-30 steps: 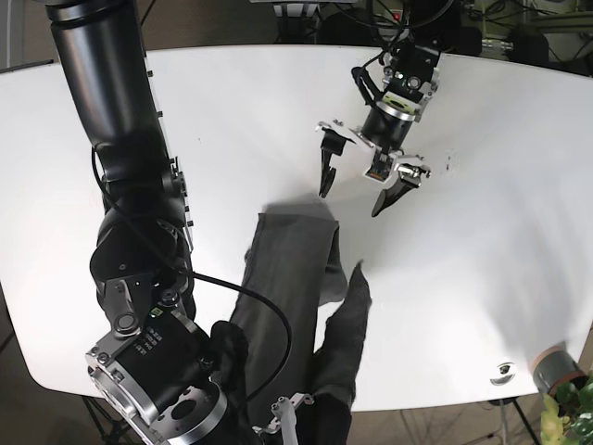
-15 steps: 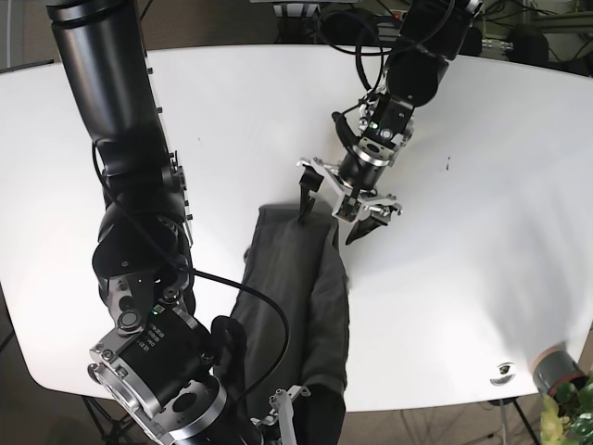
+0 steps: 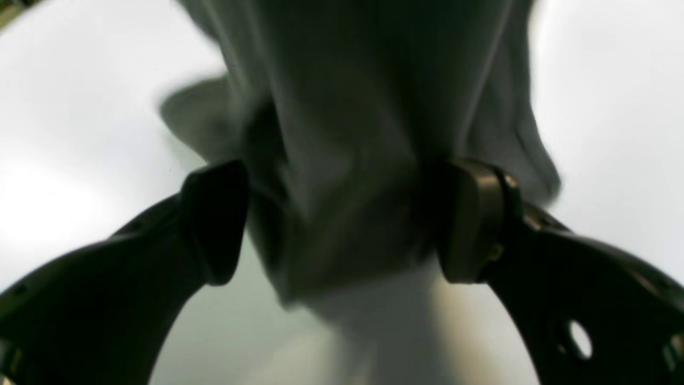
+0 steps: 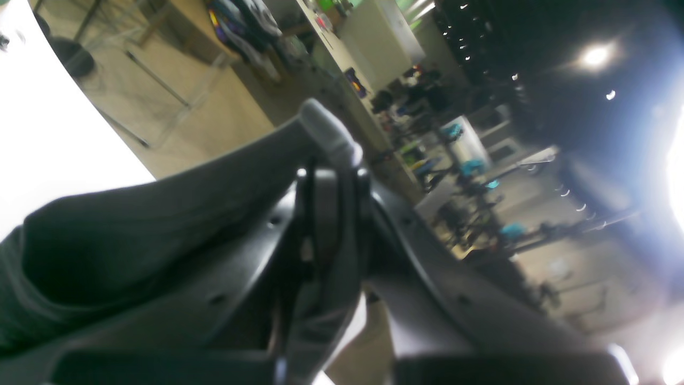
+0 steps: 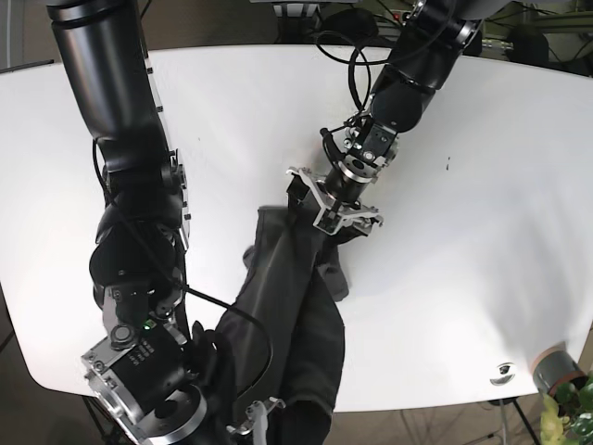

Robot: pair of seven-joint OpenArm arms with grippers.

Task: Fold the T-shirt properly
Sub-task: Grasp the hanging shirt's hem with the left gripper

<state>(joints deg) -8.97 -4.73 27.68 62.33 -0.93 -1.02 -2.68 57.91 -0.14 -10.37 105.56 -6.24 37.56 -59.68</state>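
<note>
The left gripper (image 5: 326,206) sits down at the far end of the shirt (image 5: 287,306), its two fingers (image 3: 214,219) spread wide with a bunched ridge of dark grey cloth (image 3: 347,176) between them; in the left wrist view the cloth fills the gap and seems to touch both pads, yet the jaws stand well apart, so it is straddling the fabric rather than pinching it. The picture there is blurred, and whether the pads truly press the cloth cannot be told. The right gripper (image 4: 326,176) is raised high at the near table (image 5: 482,278) edge, low in the base view, with its jaws brought together on a fold of the same shirt (image 4: 107,240); the right wrist view shows cloth running up between the fingers and a pale tip of it poking out above them. The shirt hangs as a long, narrow, rumpled band over the white table, running from the left gripper near the middle of the table up towards the near edge, where it hangs from the right gripper. A small pale round object (image 5: 503,372) rests near the table's near right corner, with a grey pot (image 5: 554,369) just beyond the edge.
</note>
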